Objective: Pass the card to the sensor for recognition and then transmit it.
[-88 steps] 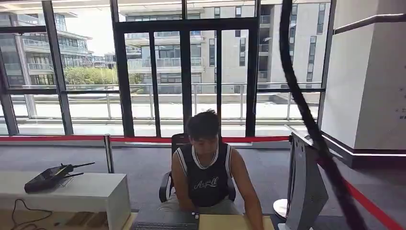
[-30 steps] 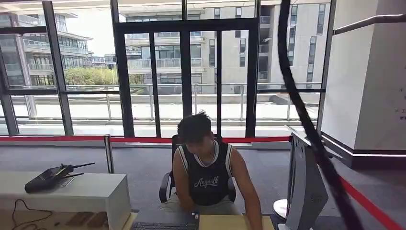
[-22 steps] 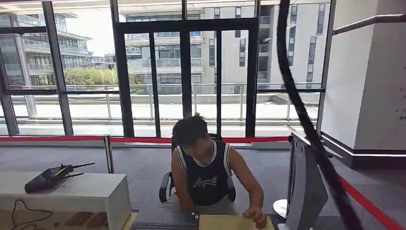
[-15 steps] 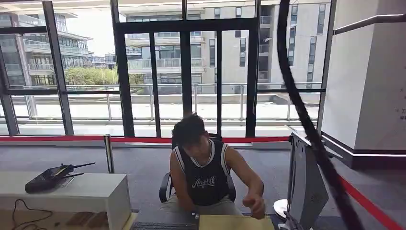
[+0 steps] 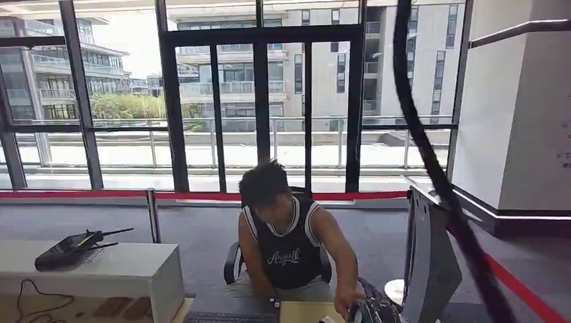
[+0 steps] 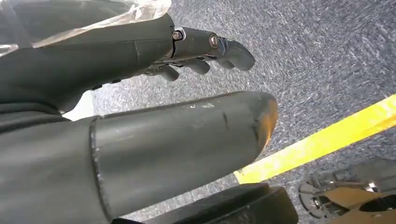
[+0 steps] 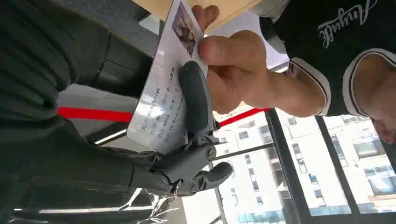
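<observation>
A white card (image 7: 163, 93) with a small photo and printed lines sits between the thumb and a dark finger (image 7: 196, 98) of my right hand (image 7: 93, 140). A person's hand (image 7: 238, 74) pinches the card's far end at the same time. In the head view my right hand (image 5: 374, 311) shows at the bottom edge, touching the seated person's reaching hand (image 5: 347, 306). My left hand (image 6: 140, 93) hangs over grey carpet with its fingers apart and nothing in it.
The person (image 5: 286, 249) sits behind a desk with a keyboard (image 5: 232, 316) and a tan pad (image 5: 306, 313). A grey monitor back (image 5: 431, 262) stands to the right. A white table (image 5: 114, 269) with a black device (image 5: 71, 247) is at left. A yellow line (image 6: 327, 140) crosses the floor.
The person leaned over, lifted a hand from the desk and brought it down to my right hand, which has risen into the bottom of the head view.
</observation>
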Robot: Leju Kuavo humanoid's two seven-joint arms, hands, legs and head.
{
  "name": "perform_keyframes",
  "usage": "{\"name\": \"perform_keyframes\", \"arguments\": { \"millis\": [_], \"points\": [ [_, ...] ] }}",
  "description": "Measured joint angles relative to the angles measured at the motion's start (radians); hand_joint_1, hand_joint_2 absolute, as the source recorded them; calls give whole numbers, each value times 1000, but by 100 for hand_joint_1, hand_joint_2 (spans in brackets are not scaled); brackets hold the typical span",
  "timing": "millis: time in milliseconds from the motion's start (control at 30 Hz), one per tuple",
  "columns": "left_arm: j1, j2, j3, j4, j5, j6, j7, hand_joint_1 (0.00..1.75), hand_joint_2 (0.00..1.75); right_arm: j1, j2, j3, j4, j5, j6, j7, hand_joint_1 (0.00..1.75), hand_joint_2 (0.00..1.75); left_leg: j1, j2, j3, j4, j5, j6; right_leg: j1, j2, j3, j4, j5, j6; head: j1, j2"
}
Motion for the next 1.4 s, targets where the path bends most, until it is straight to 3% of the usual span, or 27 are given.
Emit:
{"name": "perform_keyframes", "arguments": {
  "millis": [167,200,233,267,433,467,667,700,867,900,1000,1200,1300,1400],
  "points": [
    [0,0,-7,0,0,4,6,0,0,-33,23,17,54,0,7,13,175,175,0,0,0,0,0,0,0,0,0,0,0,0,0,0],
    [0,0,-12,0,0,5,6,0,0,-40,29,19,68,0,8,14,42,175,0,0,0,0,0,0,0,0,-1,0,0,0,0,0],
    [0,0,-18,0,0,5,6,0,0,-46,34,24,83,-1,8,14,42,175,0,0,0,0,0,0,0,0,0,0,0,0,0,0],
    [0,0,-21,0,1,6,6,0,0,-49,38,28,92,-3,8,14,0,0,0,0,0,0,0,0,0,0,0,0,0,0,0,0],
    [0,0,-22,0,5,9,9,0,0,-50,47,36,118,-35,7,17,0,0,0,0,0,0,0,0,0,0,0,0,0,0,0,0],
    [0,0,-23,0,6,9,9,0,0,-50,47,37,125,-43,6,18,0,175,0,0,0,0,0,0,0,0,0,0,0,0,0,0],
    [1,1,-24,0,19,12,10,0,0,-43,50,9,143,-217,8,-40,0,175,0,0,0,0,0,0,0,0,0,0,0,0,0,0],
    [1,1,-24,0,21,12,12,0,0,-42,52,-4,145,-270,19,-54,0,0,0,0,0,0,0,0,0,0,0,0,0,0,0,0],
    [1,1,-24,0,38,20,15,0,0,-18,67,-102,137,-606,129,-182,0,0,0,0,0,0,0,0,0,0,0,0,0,0,0,0],
    [1,1,-24,0,42,24,15,0,0,-5,72,-135,125,-718,176,-212,0,175,0,0,0,0,0,0,0,0,0,0,0,0,0,0],
    [2,1,-24,0,51,27,12,0,0,38,76,-193,85,-1037,259,-224,0,175,0,0,0,0,0,0,0,0,0,0,0,0,0,0],
    [4,1,-24,0,60,36,13,0,0,169,46,-202,-59,-1583,248,-229,0,175,0,0,1,0,0,0,0,0,0,-1,0,0,0,0],
    [5,1,-24,0,65,48,15,0,0,243,19,-194,-144,-1687,217,-274,0,175,0,0,1,0,0,0,0,0,0,-1,0,0,0,0],
    [6,1,-22,0,73,56,20,0,0,322,-11,-183,-247,-1680,139,-392,0,175,0,0,1,0,-1,0,0,0,0,-1,0,0,0,0]
  ]
}}
